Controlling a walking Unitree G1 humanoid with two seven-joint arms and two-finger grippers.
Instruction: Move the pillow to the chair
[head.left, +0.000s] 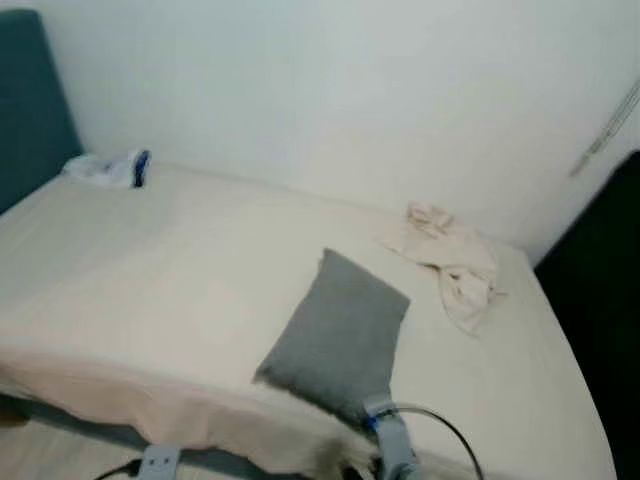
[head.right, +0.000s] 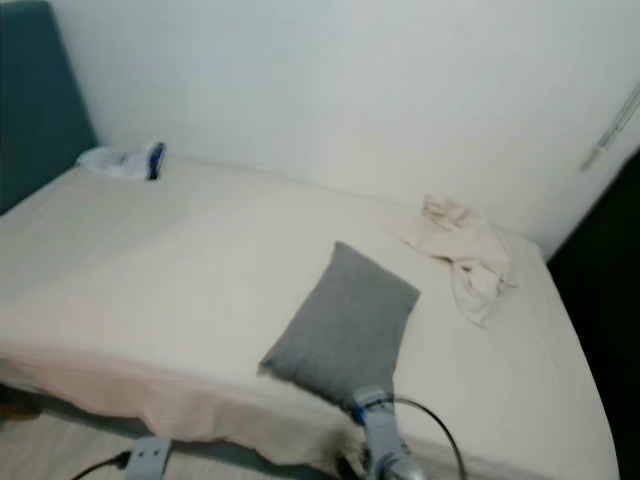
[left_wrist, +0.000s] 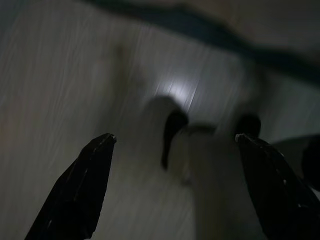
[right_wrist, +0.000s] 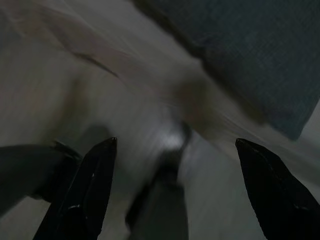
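Observation:
A grey rectangular pillow (head.left: 340, 335) lies flat on the cream bed (head.left: 150, 270), near its front edge and right of centre. My right arm's wrist (head.left: 392, 440) rises just below the pillow's near corner; my left arm's wrist (head.left: 155, 462) pokes up at the bottom left. In the left wrist view my left gripper (left_wrist: 175, 187) is open, pointing down at the pale floor. In the right wrist view my right gripper (right_wrist: 175, 187) is open too, over the floor by the bed's front edge (right_wrist: 240, 55). Nothing is between either pair of fingers.
A crumpled cream cloth (head.left: 450, 260) lies at the bed's far right. A white and blue item (head.left: 112, 168) rests at the far left by the teal headboard (head.left: 30, 100). A white wall stands behind the bed. A dark shape (head.left: 605, 300) borders the right side.

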